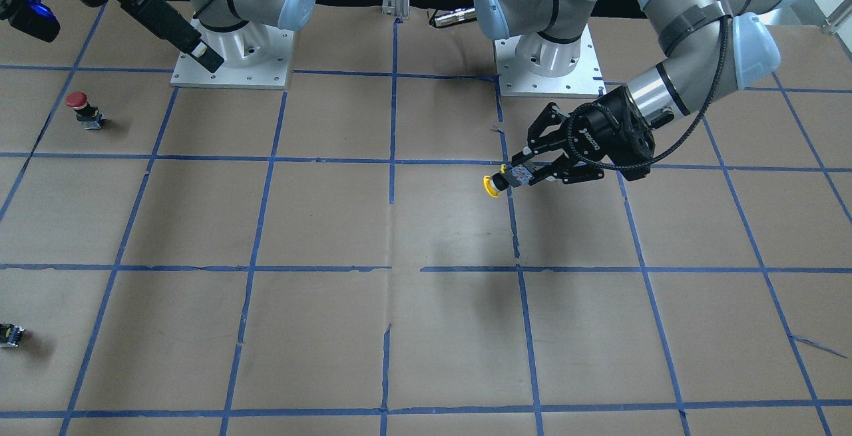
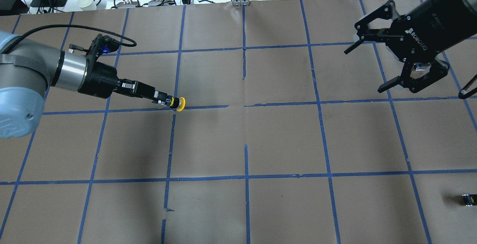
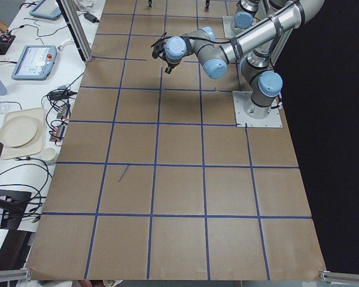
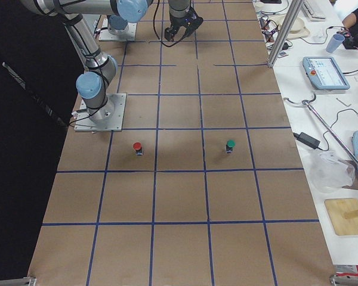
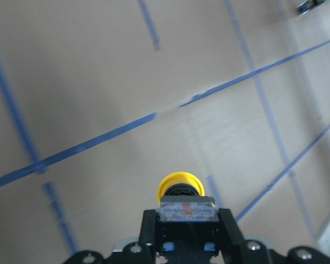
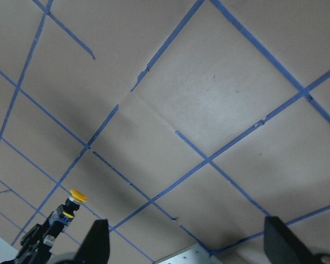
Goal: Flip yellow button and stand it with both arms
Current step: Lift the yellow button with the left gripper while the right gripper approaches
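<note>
- The left hand (image 2: pixel 163 100) is clamped on the grey body of the yellow button (image 2: pixel 178 103).
- The yellow button lies sideways, clear of the table (image 2: pixel 283 143), with its cap pointing away from the hand, toward about 4 o'clock in the overhead view.
- In that view it is at about 9 o'clock from the table's middle.
- The right hand (image 2: pixel 366 69) is up at 2 o'clock, fingers spread wide and holding nothing, well apart from the yellow button.
- In the front view a red button (image 1: pixel 83 108) stands upright at 10 o'clock, and a green button stands at 8 o'clock, its cap cut off by the edge.
- In the right side view a green button (image 4: pixel 230 145) stands at 3 o'clock from the red button.
</note>
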`<state>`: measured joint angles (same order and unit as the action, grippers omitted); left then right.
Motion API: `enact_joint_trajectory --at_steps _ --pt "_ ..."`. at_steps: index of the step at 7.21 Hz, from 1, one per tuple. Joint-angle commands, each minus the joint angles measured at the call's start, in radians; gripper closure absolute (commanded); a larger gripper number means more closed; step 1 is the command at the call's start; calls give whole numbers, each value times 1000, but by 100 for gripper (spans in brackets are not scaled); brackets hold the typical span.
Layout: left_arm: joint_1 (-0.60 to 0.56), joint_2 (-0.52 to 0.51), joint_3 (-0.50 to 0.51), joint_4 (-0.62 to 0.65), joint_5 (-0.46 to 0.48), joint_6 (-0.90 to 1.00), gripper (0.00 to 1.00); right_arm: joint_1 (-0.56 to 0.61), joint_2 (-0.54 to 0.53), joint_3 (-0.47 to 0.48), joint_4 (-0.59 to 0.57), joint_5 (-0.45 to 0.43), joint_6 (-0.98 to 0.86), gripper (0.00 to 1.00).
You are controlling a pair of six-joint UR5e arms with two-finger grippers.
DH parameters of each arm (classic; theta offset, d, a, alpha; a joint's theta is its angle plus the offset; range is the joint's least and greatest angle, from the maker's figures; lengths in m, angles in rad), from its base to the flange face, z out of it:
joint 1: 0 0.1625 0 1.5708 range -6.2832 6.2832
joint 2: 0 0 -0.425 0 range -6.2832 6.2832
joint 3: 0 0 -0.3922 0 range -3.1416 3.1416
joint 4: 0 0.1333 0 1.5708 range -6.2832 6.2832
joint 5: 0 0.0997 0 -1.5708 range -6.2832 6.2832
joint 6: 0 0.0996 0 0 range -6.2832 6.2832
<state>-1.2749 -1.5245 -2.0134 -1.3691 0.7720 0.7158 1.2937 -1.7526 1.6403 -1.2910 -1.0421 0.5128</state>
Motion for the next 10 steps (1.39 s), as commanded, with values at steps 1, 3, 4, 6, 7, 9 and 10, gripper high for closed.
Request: enact_joint_trajectory --at_steps 1,3,4,6,7,9,10 --pt "-81 24 -5 -2 -236 -123 82 -14 45 0 24 170 149 0" --pt "-197 32 -2 91 -312 -292 84 -46 61 12 114 334 194 0" --pt "-239 27 -2 213 -313 -432 85 -51 59 13 124 371 191 0" --pt "-311 11 -4 524 -307 -786 85 -54 62 39 240 537 185 0" --pt "-334 4 -4 594 -307 -879 85 -56 64 73 243 540 184 0" --pt "-336 6 -4 613 -310 -996 85 -53 55 118 185 530 158 0" --pt "-340 7 -4 622 -315 -1007 85 -51 50 118 170 505 170 1"
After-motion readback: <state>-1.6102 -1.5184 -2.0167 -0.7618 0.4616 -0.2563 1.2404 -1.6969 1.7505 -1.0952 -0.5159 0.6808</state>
